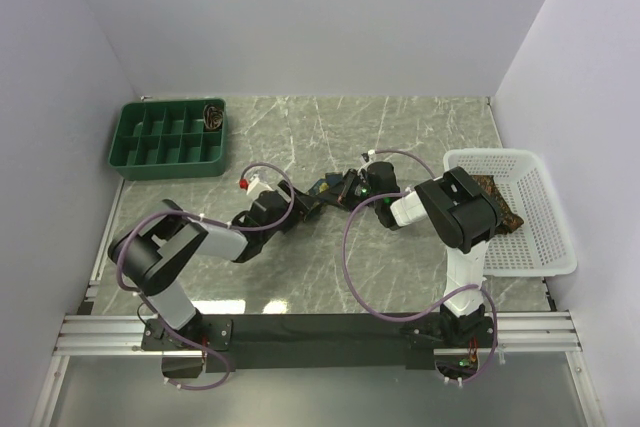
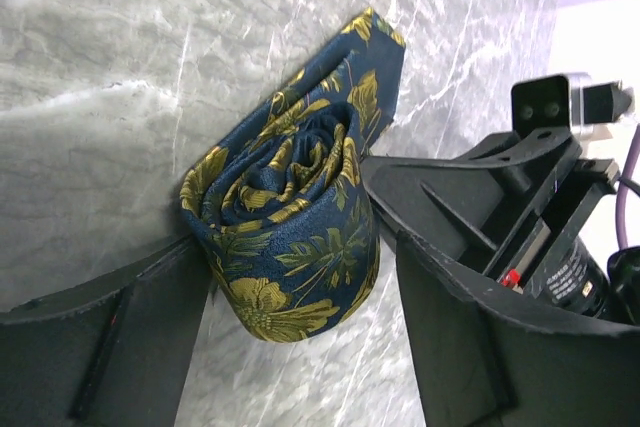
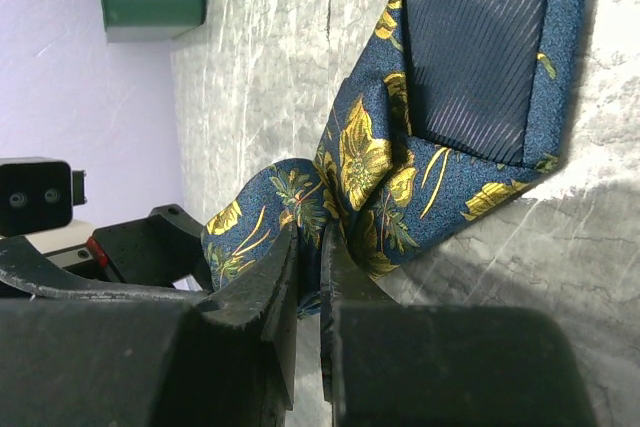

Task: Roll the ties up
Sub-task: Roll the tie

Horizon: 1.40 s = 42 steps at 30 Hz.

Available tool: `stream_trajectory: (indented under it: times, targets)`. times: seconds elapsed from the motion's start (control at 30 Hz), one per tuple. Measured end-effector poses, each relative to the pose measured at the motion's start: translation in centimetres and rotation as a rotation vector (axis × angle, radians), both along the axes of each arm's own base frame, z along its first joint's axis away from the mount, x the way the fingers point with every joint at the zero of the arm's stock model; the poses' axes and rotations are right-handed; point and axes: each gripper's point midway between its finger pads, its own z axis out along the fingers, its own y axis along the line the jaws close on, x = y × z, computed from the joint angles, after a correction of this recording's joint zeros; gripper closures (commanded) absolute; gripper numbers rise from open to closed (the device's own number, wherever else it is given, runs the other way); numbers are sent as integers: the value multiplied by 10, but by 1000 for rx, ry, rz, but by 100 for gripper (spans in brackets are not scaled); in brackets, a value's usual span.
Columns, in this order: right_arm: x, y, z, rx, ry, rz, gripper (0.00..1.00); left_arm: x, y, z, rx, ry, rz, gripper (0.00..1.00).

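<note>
While the right gripper [image 3: 310, 247] pinches the navy yellow-flowered fabric tie [image 3: 470, 47], the left gripper [image 2: 288, 215], jaws wide beside its roll [image 2: 290, 267], may let it uncoil.

Cannot see most of the navy tie [image 1: 322, 186] from above: covered mid-table by left gripper [image 1: 312, 203] and right gripper [image 1: 350, 190]. Too small to identify: the roll [image 1: 213, 116] in the green tray's [image 1: 165, 169] far right corner.
</note>
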Motion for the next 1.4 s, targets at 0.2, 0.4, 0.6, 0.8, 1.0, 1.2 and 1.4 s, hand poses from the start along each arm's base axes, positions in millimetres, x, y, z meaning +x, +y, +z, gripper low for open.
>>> stream_trajectory:
  times: [0.2, 0.4, 0.6, 0.8, 1.0, 1.2, 1.4]
  targets:
    - [1, 0, 0, -3, -3, -8, 100, 6, 0, -3, -11, 3, 35, 34]
    - [6, -3, 0, -24, -21, -28, 100, 11, -4, -7, 21, 38, 34, 64]
    - [7, -6, 0, -71, -46, -32, 81, 13, -6, -5, 101, 109, 25, 71]
    - [-1, -9, -1, -170, -88, 9, 51, 5, 2, 1, 253, 201, -12, 71]
    - [-6, -21, 3, -309, -168, 35, 39, 8, 13, 6, 460, 297, -71, 73]
    - [-19, -18, 19, -457, -381, 82, 23, 19, 21, 5, 572, 378, -140, 73]
    - [-52, 12, 16, -633, -608, 192, 15, 24, 36, 7, 624, 466, -188, 73]
